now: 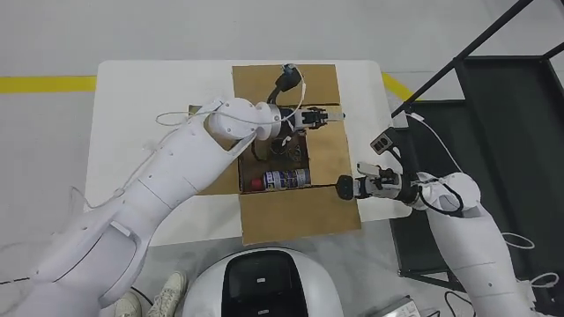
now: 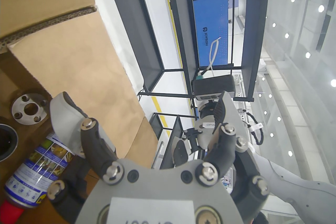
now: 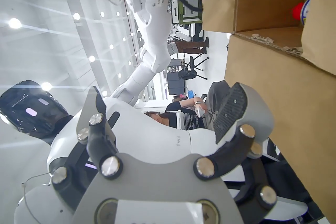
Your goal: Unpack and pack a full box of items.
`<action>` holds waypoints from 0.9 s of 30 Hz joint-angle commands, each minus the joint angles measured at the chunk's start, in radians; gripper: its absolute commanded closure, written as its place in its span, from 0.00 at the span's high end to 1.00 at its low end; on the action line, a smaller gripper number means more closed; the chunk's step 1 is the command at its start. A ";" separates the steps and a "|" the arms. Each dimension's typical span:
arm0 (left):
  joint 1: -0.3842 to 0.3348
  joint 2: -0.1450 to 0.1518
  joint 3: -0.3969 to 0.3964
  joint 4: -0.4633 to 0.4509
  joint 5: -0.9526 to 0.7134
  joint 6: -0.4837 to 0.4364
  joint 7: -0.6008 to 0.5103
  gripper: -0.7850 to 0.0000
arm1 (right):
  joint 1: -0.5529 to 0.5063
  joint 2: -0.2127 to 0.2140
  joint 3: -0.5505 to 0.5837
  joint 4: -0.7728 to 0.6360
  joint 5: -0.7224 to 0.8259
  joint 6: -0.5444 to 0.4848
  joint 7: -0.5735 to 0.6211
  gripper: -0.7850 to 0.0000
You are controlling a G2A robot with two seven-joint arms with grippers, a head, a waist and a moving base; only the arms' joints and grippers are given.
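the left gripper [image 2: 143,104] is held spread and empty over the box [image 1: 264,79] rim, the right gripper [image 3: 164,93] likewise beside it; a box flap [image 2: 78,57] could be snagged by a misjudged descent.

Bright, even light pours down on the white table [image 1: 150,97], shadows soft and faint. Inside the box [image 1: 300,211] it's noticeably darker. Ceiling lamps [image 2: 307,55] burn as small hot spots in the left wrist view and flare into streaks in the right. The left wrist view bows the shelf frame [image 2: 181,12] toward its edges.
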 commanded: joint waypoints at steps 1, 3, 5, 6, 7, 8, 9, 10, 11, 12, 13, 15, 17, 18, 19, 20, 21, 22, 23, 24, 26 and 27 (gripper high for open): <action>-0.004 -0.013 0.009 0.046 0.012 0.004 0.011 1.00 | 0.008 0.000 -0.010 0.004 0.004 0.000 0.003 1.00; -0.007 -0.026 0.016 0.071 0.026 0.011 0.021 1.00 | 0.015 0.000 -0.018 0.008 0.005 -0.002 0.006 1.00; -0.011 -0.036 0.022 0.091 0.048 0.024 0.035 1.00 | 0.019 0.000 -0.024 0.013 0.005 -0.003 0.005 1.00; -0.012 -0.040 0.024 0.095 0.056 0.026 0.039 1.00 | 0.021 0.000 -0.026 0.016 0.003 -0.002 0.002 1.00; -0.011 -0.045 0.024 0.100 0.058 0.025 0.040 1.00 | 0.023 0.000 -0.028 0.018 0.001 -0.002 -0.001 1.00; -0.011 -0.049 0.024 0.105 0.060 0.023 0.041 1.00 | 0.025 0.000 -0.031 0.021 0.000 0.000 -0.005 1.00; -0.013 -0.054 0.025 0.110 0.062 0.023 0.042 1.00 | 0.027 0.000 -0.034 0.023 -0.001 0.001 -0.009 1.00; -0.015 -0.061 0.026 0.115 0.061 0.025 0.040 1.00 | 0.029 0.000 -0.038 0.026 -0.002 0.003 -0.013 1.00; -0.021 -0.068 0.029 0.121 0.063 0.028 0.036 1.00 | 0.032 0.001 -0.041 0.029 -0.008 0.005 -0.021 1.00; -0.026 -0.077 0.033 0.130 0.064 0.035 0.034 1.00 | 0.033 0.001 -0.045 0.030 -0.016 0.008 -0.031 1.00; -0.032 -0.086 0.039 0.142 0.067 0.043 0.029 1.00 | 0.035 0.001 -0.050 0.029 -0.023 0.014 -0.037 1.00; -0.045 -0.106 0.046 0.171 0.065 0.054 0.029 1.00 | 0.035 0.002 -0.058 0.025 -0.036 0.025 -0.043 1.00; -0.055 -0.126 0.056 0.204 0.065 0.055 0.025 1.00 | 0.032 0.003 -0.066 0.016 -0.051 0.035 -0.046 1.00; -0.061 -0.136 0.061 0.222 0.073 0.057 0.026 1.00 | 0.030 0.004 -0.069 0.011 -0.059 0.039 -0.047 1.00; -0.066 -0.145 0.068 0.236 0.081 0.056 0.025 1.00 | 0.028 0.004 -0.072 0.005 -0.068 0.044 -0.047 1.00; -0.069 -0.154 0.070 0.250 0.080 0.051 0.024 1.00 | 0.027 0.005 -0.077 -0.001 -0.077 0.049 -0.049 1.00; -0.071 -0.162 0.071 0.265 0.078 0.045 0.024 1.00 | 0.026 0.006 -0.082 -0.007 -0.088 0.055 -0.051 1.00; -0.073 -0.170 0.072 0.280 0.077 0.039 0.021 1.00 | 0.027 0.006 -0.088 -0.014 -0.097 0.061 -0.053 1.00; -0.076 -0.178 0.071 0.293 0.075 0.029 0.024 1.00 | 0.027 0.006 -0.094 -0.021 -0.105 0.067 -0.055 1.00; -0.076 -0.185 0.065 0.304 0.063 0.010 0.030 1.00 | 0.029 0.007 -0.100 -0.028 -0.110 0.071 -0.056 1.00; -0.077 -0.195 0.051 0.323 0.044 -0.044 0.039 1.00 | 0.031 0.007 -0.111 -0.040 -0.126 0.078 -0.060 1.00; -0.075 -0.198 0.042 0.330 0.033 -0.073 0.043 1.00 | 0.032 0.008 -0.116 -0.046 -0.131 0.081 -0.062 1.00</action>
